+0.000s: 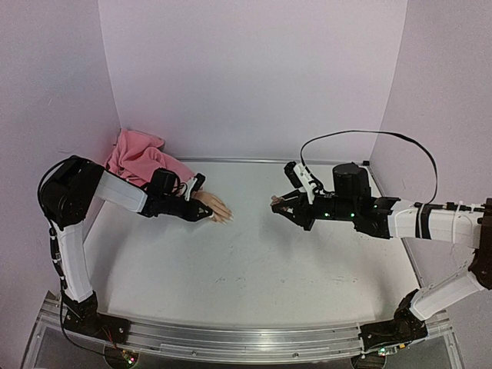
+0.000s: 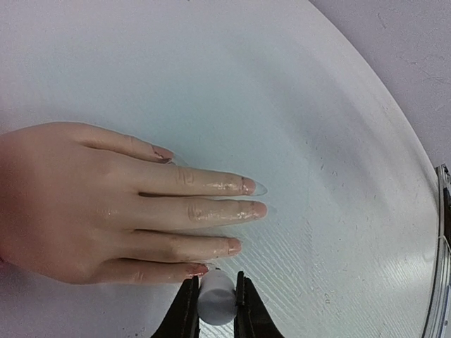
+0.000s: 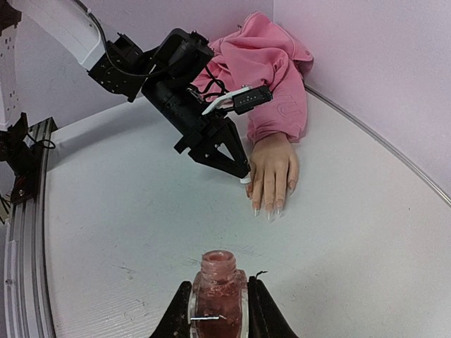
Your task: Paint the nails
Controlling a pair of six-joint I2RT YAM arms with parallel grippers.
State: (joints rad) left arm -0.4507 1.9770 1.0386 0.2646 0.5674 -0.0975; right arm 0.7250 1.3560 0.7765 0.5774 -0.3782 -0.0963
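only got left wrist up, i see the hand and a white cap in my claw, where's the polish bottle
observer: In the right claw, which is shut on the bottle.
operator: is it open
observer: Yes, its neck is bare in the right wrist view, with no cap on it.
operator: ok, left claw has the white cap. bottle near the hand
observer: No. From above, it is apart from the mannequin hand, off to its right, with bare table between them.
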